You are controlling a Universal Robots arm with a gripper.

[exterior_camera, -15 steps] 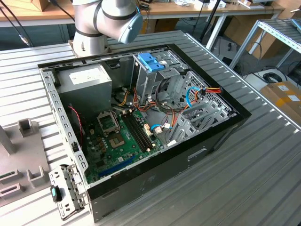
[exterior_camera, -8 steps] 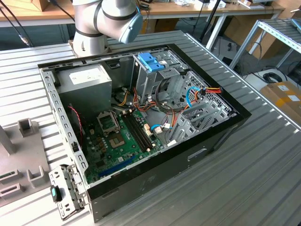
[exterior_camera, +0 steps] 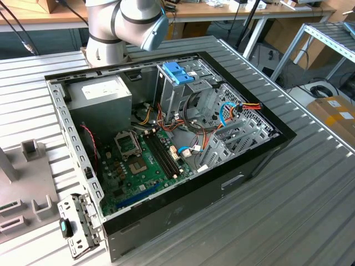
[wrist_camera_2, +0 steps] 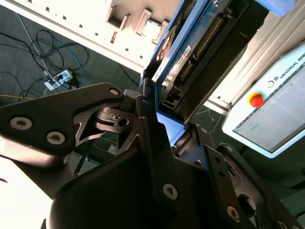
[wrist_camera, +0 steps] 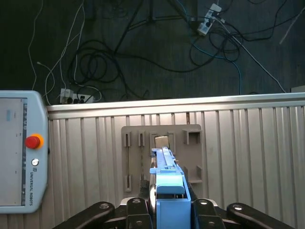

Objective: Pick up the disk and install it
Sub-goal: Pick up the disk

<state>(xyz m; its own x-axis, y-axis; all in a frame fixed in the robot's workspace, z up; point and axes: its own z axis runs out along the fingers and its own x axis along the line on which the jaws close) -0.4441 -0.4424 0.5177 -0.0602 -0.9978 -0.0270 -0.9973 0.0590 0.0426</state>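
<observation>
The disk point(wrist_camera: 165, 164) is sitting on edge in the gripper point(wrist_camera: 167, 212), whose two dark fingers point(wrist_camera_2: 147, 124) are clenching it from either side. In the first wrist view it is hanging over the ribbed metal table point(wrist_camera: 257, 157), with a grey slotted holder plate point(wrist_camera: 190, 143) lying beyond its far end. It looks to be clear of both, though I cannot tell by how much.

In the second wrist view the disk point(wrist_camera_2: 188, 47) is showing its blue rail, a label and a row of connector pins along one end. I am judging it stiff and fairly weighty for its size, with a metal body that will not flex but insides that will not like a knock. The plastic rail looks smooth, so it could slide under a loose grip. The long side edges, where the fingers are pressing now, look like the safe place to hold; the pins and the bare board do not.

A control tablet with a red button point(wrist_camera: 32, 141) is lying on the table nearby.

In the exterior view the open computer case point(exterior_camera: 194, 194) is filling the middle of the frame, a blue-tabbed metal cage point(exterior_camera: 173, 72) is standing upright at its upper middle, and the arm point(exterior_camera: 127, 22) is rising behind it.
</observation>
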